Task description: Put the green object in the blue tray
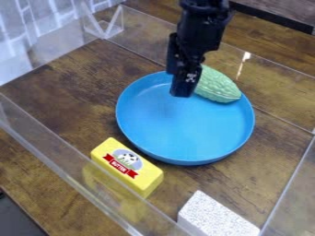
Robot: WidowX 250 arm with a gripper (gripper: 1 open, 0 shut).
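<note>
A dark brown wooden table [74, 101], its grain running in long planks, is carrying everything here, and light is glinting off its surface near the far right. Clear plastic walls [50, 161] are standing along the near and left edges of the table, with more transparent panels showing at the top left corner. The blue tray [185, 129] is sitting near the middle of the table, its shallow inside bare and shining. The green object [222, 85] is lying at the tray's far right rim, resting on or just over the edge. The black pincer [182, 85] is hanging straight down over the far part of the tray, just left of the green object, with its jaws standing apart and gripping nothing. A yellow block with a red label [125, 164] is lying on the near side of the tray, apart from it. A pale speckled sponge-like block [219, 217] is sitting at the bottom right edge.
</note>
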